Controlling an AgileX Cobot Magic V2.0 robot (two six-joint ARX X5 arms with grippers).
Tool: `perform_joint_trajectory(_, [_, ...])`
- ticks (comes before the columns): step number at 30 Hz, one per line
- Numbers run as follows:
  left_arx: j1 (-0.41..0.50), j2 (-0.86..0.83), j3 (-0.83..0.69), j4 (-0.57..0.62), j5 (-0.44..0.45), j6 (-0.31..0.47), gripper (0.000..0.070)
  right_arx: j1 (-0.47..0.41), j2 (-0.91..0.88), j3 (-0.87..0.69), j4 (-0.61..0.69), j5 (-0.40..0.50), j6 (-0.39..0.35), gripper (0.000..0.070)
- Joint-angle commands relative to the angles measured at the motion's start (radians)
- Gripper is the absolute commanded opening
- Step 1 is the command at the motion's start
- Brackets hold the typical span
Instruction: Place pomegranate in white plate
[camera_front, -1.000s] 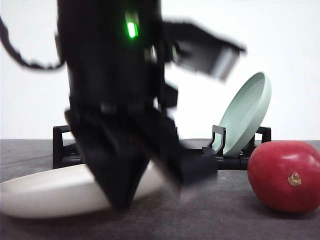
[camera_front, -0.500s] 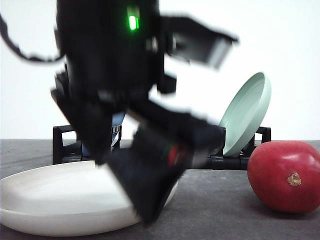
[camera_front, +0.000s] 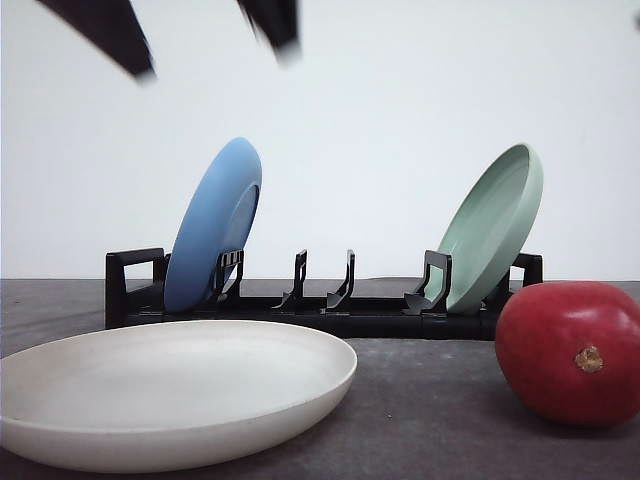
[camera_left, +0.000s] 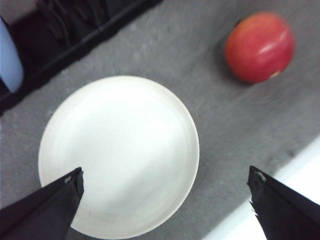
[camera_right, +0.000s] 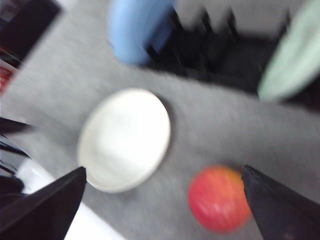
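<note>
Pomegranate (camera_front: 567, 352) on table (camera_front: 430, 420) near right edge, apart from white plate (camera_front: 170, 400) at front left. Left gripper (camera_left: 165, 200) and right gripper (camera_right: 162, 200) spread wide, holding nothing.

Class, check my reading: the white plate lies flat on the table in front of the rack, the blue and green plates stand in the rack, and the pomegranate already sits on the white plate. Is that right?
Not quite. The pomegranate sits on the table beside the white plate, not on it; the front view shows them apart. The blue plate and green plate do stand in the rack.
</note>
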Motion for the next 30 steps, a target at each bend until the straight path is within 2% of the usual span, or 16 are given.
perform_joint_trajectory(1, [-0.017, -0.050, 0.018, -0.012, -0.004, -0.008, 0.0643, 0.010, 0.046, 0.014, -0.024, 0.015, 0.018, 0.0633])
perform_joint_trajectory(9, [-0.019, -0.323, 0.018, -0.124, 0.011, 0.004, 0.0637, 0.041, 0.281, 0.014, -0.096, 0.022, 0.014, 0.0635])
perform_joint_trajectory(10, [-0.019, -0.352, 0.018, -0.141, 0.026, 0.008, 0.0637, 0.048, 0.313, 0.014, -0.093, 0.027, 0.014, 0.0641])
perform_joint_trajectory(12, [-0.019, -0.408, 0.018, -0.163, 0.055, 0.009, 0.0637, 0.062, 0.365, 0.014, -0.091, 0.052, 0.015, 0.0700])
perform_joint_trajectory(17, [-0.018, -0.531, 0.018, -0.167, 0.172, 0.012, 0.0637, 0.095, 0.481, 0.013, -0.088, 0.131, 0.019, 0.0700])
perform_joint_trajectory(21, [-0.018, -0.601, 0.018, -0.168, 0.225, 0.011, 0.0636, 0.120, 0.552, 0.013, -0.062, 0.175, 0.036, 0.0700])
perform_joint_trajectory(30, [-0.018, -0.670, 0.018, -0.171, 0.226, 0.011, 0.0636, 0.175, 0.668, 0.012, -0.007, 0.197, 0.082, 0.0700])
